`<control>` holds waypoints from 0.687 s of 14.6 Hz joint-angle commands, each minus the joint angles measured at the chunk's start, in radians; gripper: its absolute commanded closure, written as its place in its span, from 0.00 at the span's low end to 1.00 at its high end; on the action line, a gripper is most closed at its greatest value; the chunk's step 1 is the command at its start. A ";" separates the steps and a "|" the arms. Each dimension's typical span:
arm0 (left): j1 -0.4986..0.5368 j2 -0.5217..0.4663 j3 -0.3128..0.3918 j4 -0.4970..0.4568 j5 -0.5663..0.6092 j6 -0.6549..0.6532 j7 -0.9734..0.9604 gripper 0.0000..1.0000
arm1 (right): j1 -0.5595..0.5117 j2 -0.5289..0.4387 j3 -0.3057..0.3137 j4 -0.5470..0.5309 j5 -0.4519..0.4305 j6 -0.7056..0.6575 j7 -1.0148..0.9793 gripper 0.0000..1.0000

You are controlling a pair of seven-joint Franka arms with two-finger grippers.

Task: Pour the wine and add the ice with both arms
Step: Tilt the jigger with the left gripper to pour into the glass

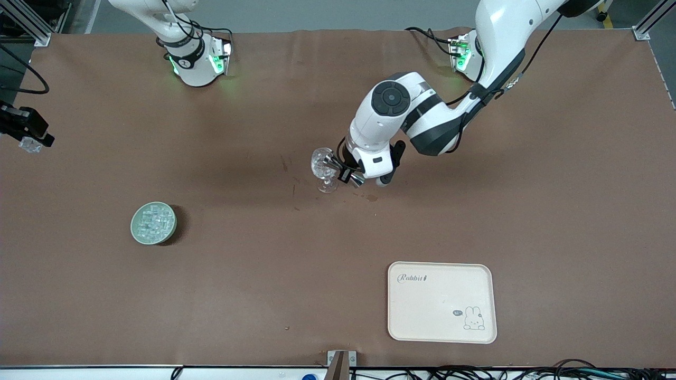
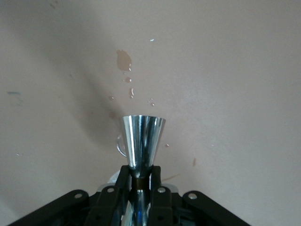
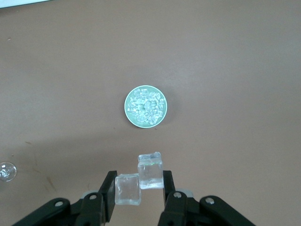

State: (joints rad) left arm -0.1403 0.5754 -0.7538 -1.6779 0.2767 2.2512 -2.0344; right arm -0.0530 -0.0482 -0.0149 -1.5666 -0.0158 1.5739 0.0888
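Inspection ran from the front camera's edge of the brown table (image 1: 338, 295) toward the robots' bases. Nearest stood a cream rectangular plastic tray printed with a rabbit (image 1: 417, 306), toward the left arm's end, bare on top; presumably the place for the finished drink.

Farther from the camera, toward the right arm's end, sat a small pale-green round bowl (image 1: 134, 228) heaped with the ice (image 1: 153, 223), small clear glassy cubes.

Farther still, near the table's middle, stood a clear stemmed glass (image 1: 323, 168). The left gripper (image 1: 346, 171) hung just beside its bowl, jaws closed on the waist of a shiny metal double-cone measuring cup (image 2: 142, 141), its flared mouth turned toward the glass. That posture suggested pouring. Wet spots (image 2: 124, 60) marked the cloth below.

The right gripper (image 1: 26, 138) was up in the air at the edge of the front view, at the right arm's end of the table. Its wrist view looked down on the bowl and showed jaws closed on two clear ice cubes (image 3: 139, 180), pinched side by side. Judged: ice was collected and awaited carriage to the glass, which lay well apart.
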 commanded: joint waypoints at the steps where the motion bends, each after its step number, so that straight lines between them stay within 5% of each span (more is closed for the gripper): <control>1: -0.008 0.007 -0.010 0.041 0.048 -0.053 -0.023 1.00 | -0.004 -0.009 0.001 -0.003 0.019 0.003 -0.004 0.92; 10: -0.018 0.006 -0.022 0.056 0.139 -0.104 -0.072 0.99 | -0.004 -0.009 0.001 -0.003 0.019 0.005 -0.003 0.92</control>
State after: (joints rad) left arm -0.1460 0.5754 -0.7712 -1.6424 0.3556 2.1799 -2.0545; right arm -0.0530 -0.0482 -0.0149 -1.5665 -0.0157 1.5745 0.0888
